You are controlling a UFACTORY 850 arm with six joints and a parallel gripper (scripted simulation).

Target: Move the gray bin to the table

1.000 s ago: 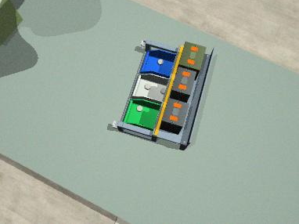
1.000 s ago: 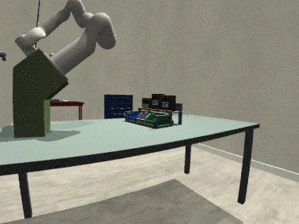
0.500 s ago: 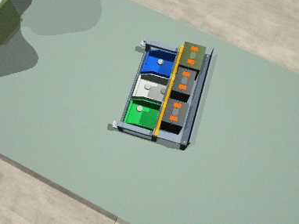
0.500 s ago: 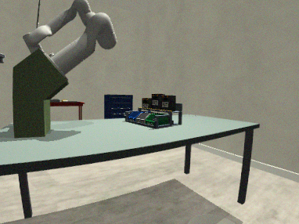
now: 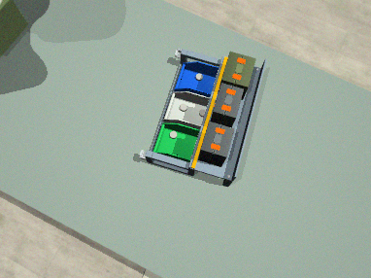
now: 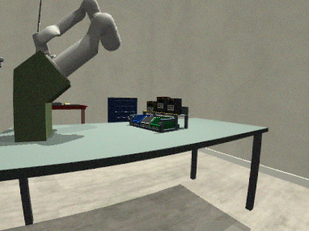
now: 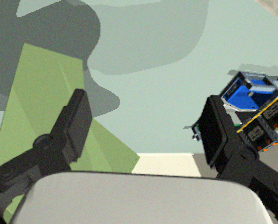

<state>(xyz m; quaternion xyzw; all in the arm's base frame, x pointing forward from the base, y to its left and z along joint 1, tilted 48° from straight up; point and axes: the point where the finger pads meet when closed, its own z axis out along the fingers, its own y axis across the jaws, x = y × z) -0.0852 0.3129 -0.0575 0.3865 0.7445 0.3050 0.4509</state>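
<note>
The gray open bin [image 5: 186, 109] [image 6: 146, 120] sits in the middle of the shelf's front row, with round parts in it. A blue bin [image 5: 194, 79] [image 7: 245, 95] stands on one side of it and a green bin [image 5: 176, 142] on the other. The shelf [image 5: 238, 141] [image 6: 162, 121] stands on the table [image 5: 87, 141] [image 6: 121, 139]. My gripper [image 7: 145, 106] is open and empty, high above the table and far from the shelf, near the arm's base. In the wrist view the right finger hides most of the shelf, including the gray bin.
An olive box [image 5: 241, 68] and two dark boxes [image 5: 228, 102] with orange marks fill the shelf's back row behind a yellow bar [image 5: 209, 114]. The arm's green pedestal [image 6: 34, 101] stands at the table's far end. A blue cabinet [image 6: 121, 109] and a red table [image 6: 69, 106] are beyond.
</note>
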